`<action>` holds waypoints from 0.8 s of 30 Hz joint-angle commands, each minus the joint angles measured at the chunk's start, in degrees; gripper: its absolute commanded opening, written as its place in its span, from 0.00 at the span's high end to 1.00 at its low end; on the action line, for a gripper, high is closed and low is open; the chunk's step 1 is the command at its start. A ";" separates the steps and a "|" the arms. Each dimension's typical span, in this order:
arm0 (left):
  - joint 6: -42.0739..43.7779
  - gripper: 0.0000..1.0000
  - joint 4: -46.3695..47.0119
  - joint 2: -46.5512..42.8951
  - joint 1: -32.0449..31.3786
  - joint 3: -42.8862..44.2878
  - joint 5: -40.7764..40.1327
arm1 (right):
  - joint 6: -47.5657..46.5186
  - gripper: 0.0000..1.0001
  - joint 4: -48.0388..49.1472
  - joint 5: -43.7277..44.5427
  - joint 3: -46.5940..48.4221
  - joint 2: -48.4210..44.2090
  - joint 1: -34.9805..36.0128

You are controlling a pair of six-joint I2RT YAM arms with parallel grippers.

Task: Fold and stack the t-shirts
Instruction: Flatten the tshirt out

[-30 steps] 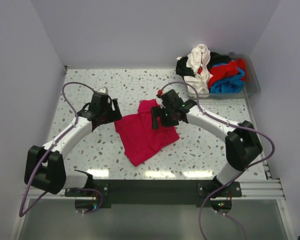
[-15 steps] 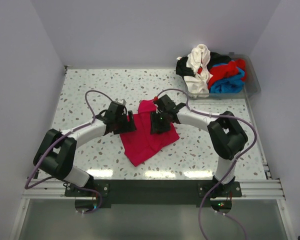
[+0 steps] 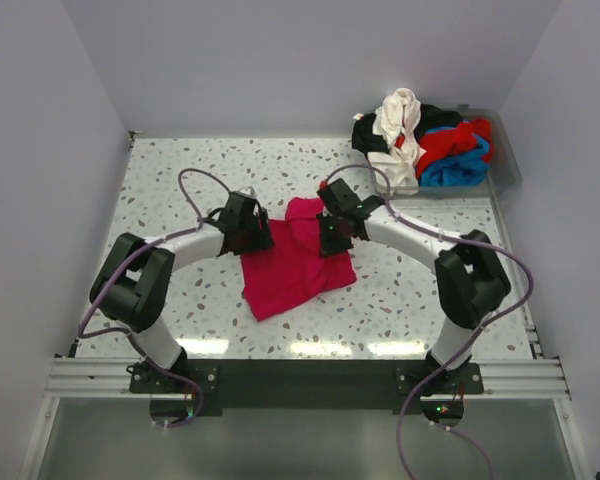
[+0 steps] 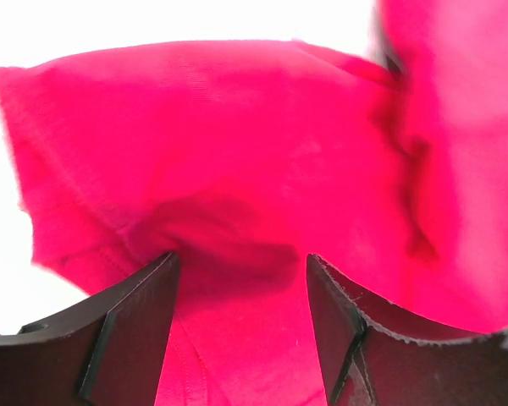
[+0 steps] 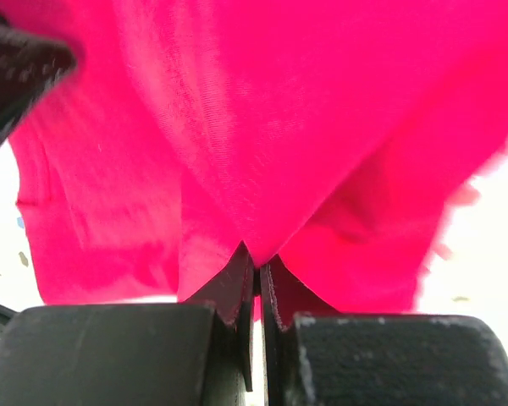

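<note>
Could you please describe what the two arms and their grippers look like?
The left arm and right arm share one build: white link shells between bulky black joint housings, with a purple cable looping alongside each. The left gripper and right gripper have flat, matte-black, angular fingers.

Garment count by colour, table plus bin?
pink t-shirt, on table: 1
white garment, in bin: 1
black garment, in bin: 1
red garment, in bin: 1
blue garment, in bin: 1
Total: 5 showing; pile may hide more.
</note>
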 commanded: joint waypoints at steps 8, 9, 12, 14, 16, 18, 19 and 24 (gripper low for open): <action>8.27 0.30 -6.01 3.73 4.27 9.20 -7.30 | -1.87 1.00 -9.91 8.00 -5.99 -12.96 -9.72; 8.97 0.29 -6.62 2.60 3.40 10.43 -6.50 | -2.23 0.98 -10.27 8.18 -5.73 -12.34 -9.72; 9.24 0.26 -10.22 -0.82 1.03 10.35 -4.83 | -1.53 0.88 -10.88 8.36 -5.82 -10.23 -9.64; 8.72 0.26 -13.90 -2.94 -0.21 9.13 -5.70 | -0.74 0.77 -10.45 8.45 -6.34 -9.35 -9.81; 7.14 0.26 -16.37 -6.28 -1.35 6.23 -7.28 | 0.22 0.69 -9.83 8.01 -6.61 -8.82 -9.72; 5.03 0.27 -18.93 -9.52 -1.62 2.47 -7.81 | 0.67 0.64 -9.39 7.48 -6.87 -8.21 -9.72; 4.41 0.29 -19.46 -10.41 -1.70 1.31 -7.99 | 0.76 0.63 -9.22 7.04 -6.78 -7.94 -9.72; 2.12 0.34 -20.95 -13.06 -2.41 -2.92 -6.14 | -0.03 0.59 -9.74 6.95 -4.94 -6.01 -9.72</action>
